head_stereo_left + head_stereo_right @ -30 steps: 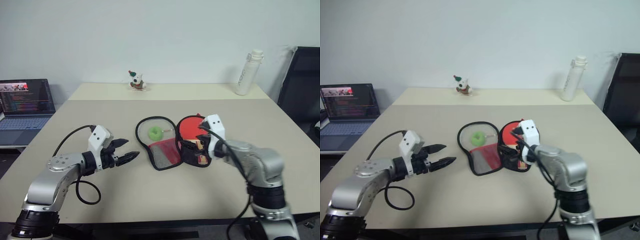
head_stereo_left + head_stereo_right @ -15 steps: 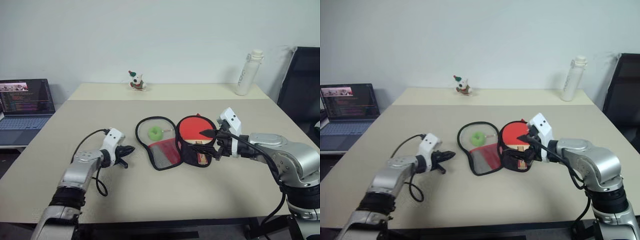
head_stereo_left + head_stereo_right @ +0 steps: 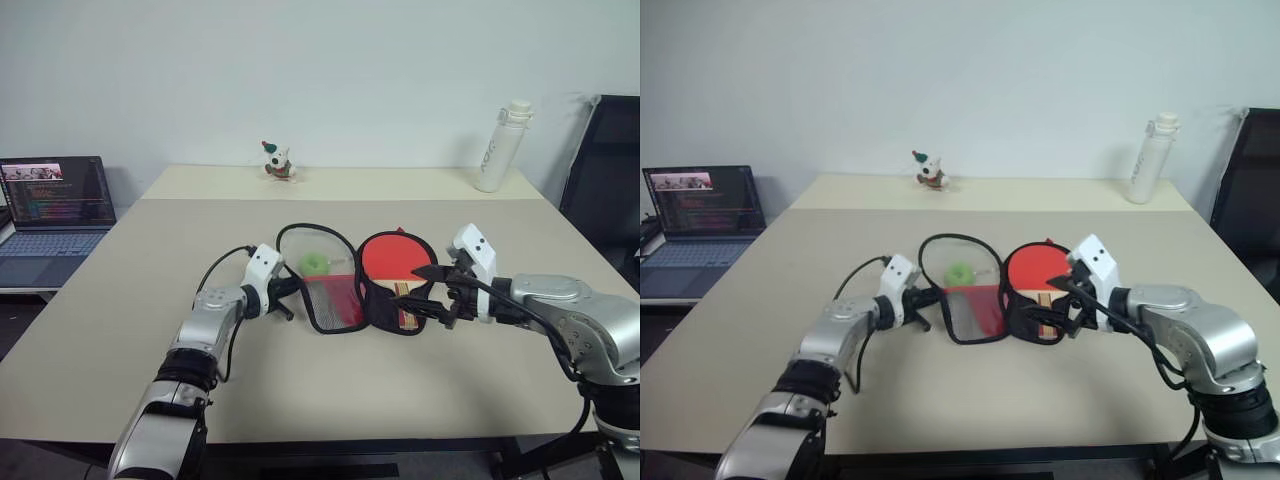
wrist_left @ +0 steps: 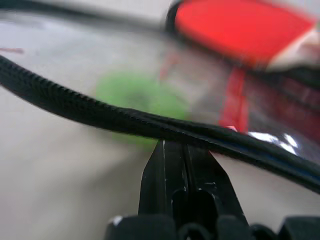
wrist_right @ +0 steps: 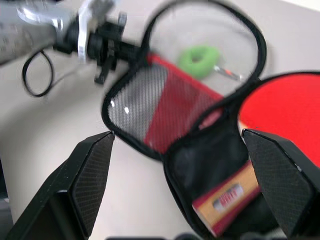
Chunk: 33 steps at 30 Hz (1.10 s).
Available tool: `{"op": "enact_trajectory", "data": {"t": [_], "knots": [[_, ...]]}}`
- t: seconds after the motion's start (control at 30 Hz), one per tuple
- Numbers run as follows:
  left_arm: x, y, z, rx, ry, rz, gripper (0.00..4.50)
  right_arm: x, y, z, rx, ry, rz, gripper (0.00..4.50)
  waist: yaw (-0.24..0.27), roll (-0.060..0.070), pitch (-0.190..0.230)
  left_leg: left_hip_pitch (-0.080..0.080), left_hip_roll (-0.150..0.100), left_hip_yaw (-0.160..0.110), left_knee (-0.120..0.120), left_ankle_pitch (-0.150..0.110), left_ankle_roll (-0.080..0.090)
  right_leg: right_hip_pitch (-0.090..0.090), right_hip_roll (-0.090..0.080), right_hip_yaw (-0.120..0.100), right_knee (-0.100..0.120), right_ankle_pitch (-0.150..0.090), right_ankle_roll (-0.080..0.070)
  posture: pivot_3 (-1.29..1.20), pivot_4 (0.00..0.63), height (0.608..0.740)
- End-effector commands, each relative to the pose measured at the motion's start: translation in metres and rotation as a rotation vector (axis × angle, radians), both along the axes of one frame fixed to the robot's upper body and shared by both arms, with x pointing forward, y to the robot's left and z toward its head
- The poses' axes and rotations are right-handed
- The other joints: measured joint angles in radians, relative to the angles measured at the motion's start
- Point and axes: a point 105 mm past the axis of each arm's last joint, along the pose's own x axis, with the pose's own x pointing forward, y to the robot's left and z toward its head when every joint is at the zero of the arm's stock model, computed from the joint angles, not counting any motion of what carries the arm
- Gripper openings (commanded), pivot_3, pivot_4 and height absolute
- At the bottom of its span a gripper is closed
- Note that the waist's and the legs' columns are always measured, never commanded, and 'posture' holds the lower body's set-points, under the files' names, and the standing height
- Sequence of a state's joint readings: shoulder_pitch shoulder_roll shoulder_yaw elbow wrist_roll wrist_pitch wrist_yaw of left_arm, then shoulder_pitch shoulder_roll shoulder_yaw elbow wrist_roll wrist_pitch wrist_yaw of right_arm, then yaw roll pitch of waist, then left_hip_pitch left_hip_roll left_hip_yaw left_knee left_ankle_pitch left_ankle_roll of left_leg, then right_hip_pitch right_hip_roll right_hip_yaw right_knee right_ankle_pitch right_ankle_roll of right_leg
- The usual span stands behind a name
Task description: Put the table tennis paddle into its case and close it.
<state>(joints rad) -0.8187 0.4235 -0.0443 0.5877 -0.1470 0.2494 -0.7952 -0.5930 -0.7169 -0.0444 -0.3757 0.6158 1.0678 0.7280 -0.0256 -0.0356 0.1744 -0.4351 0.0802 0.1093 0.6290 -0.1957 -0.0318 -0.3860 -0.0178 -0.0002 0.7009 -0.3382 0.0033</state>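
Nearest, the left pincer [image 3: 283, 293] is clenched on the case's [image 3: 330, 290] black zipper rim, likely to fold the open flap over. Opposite, the right pincer [image 3: 432, 293] hangs released beside the table tennis paddle [image 3: 393, 262], lying on the opened case mid-worktop [image 3: 300, 390].

The table tennis paddle [image 3: 392, 257] shows a red face and pale wood handle. The case [image 3: 330, 300] is black-rimmed, with red fabric under black mesh and a green tag [image 3: 313, 263]. The worktop [image 3: 150, 260] is beige; the bottle [image 3: 497, 146] is white.
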Motion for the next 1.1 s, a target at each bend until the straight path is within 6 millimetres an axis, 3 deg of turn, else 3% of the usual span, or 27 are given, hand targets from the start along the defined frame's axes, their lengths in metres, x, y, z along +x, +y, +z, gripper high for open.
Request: {"op": "enact_trajectory", "data": {"t": [0.03,0.13,0.27,0.4,0.53,0.6,0.73,0.93,1.1], "knots": [[0.002,-0.030,0.049,-0.032,-0.131,-0.094,0.03,-0.007,-0.015,0.012,0.004,-0.020,0.006,4.50,0.000,0.000,0.000,0.000,0.000,0.000,0.000,0.000,0.000,0.000,0.000,0.000,0.000,0.000,0.000,0.00,0.150,0.740],[0.009,-0.066,0.069,-0.071,-0.159,-0.147,0.03,-0.003,-0.034,0.009,-0.018,0.010,-0.047,4.50,0.006,-0.001,0.000,0.000,-0.001,0.000,0.000,0.000,0.000,0.001,0.000,-0.001,-0.001,0.000,0.000,0.00,0.150,0.740],[0.018,-0.101,0.074,-0.106,-0.160,-0.157,0.03,0.006,-0.046,0.006,-0.029,0.015,-0.112,4.50,0.010,-0.001,0.000,0.000,-0.002,-0.001,0.000,0.000,0.000,0.002,0.001,-0.001,-0.002,0.000,0.001,0.00,0.150,0.740],[0.017,-0.112,0.066,-0.100,-0.156,-0.176,0.03,0.010,-0.049,0.002,-0.024,0.027,-0.148,4.50,-0.006,-0.001,0.000,0.001,-0.003,0.001,-0.001,0.000,0.000,0.001,0.002,0.000,-0.002,0.000,0.001,0.00,0.150,0.740],[0.013,-0.094,0.057,-0.098,-0.156,-0.183,0.03,0.018,-0.044,-0.004,0.008,0.049,-0.182,4.50,-0.012,-0.001,0.000,0.002,-0.001,0.003,-0.002,0.000,0.000,-0.001,0.005,0.004,-0.001,0.000,0.001,0.00,0.150,0.740],[0.008,-0.075,0.053,-0.092,-0.157,-0.182,0.03,0.028,-0.042,-0.009,0.052,0.074,-0.214,4.50,-0.013,0.000,0.000,0.002,0.000,0.003,-0.002,0.000,-0.001,-0.001,0.006,0.005,0.000,0.000,0.000,0.00,0.150,0.740],[-0.014,-0.039,0.050,-0.083,-0.159,-0.200,0.03,0.048,-0.044,-0.023,0.071,0.125,-0.282,4.50,-0.014,0.000,0.000,0.003,0.002,0.004,-0.001,0.000,-0.001,-0.002,0.004,0.007,0.002,0.000,0.000,0.00,0.150,0.740],[-0.056,-0.005,0.058,-0.105,-0.138,-0.222,0.03,0.080,-0.055,-0.043,0.064,0.170,-0.408,4.50,-0.003,0.000,0.000,0.003,0.002,0.005,0.001,0.000,-0.001,-0.001,0.001,0.007,0.004,0.000,0.001,0.00,0.150,0.740],[-0.070,0.019,0.060,-0.103,-0.136,-0.136,0.03,0.099,-0.056,-0.061,0.077,0.212,-0.471,4.50,-0.003,0.000,0.000,0.003,0.001,0.004,0.002,0.001,-0.001,-0.001,0.001,0.006,0.006,0.000,0.001,0.00,0.150,0.740]]}}
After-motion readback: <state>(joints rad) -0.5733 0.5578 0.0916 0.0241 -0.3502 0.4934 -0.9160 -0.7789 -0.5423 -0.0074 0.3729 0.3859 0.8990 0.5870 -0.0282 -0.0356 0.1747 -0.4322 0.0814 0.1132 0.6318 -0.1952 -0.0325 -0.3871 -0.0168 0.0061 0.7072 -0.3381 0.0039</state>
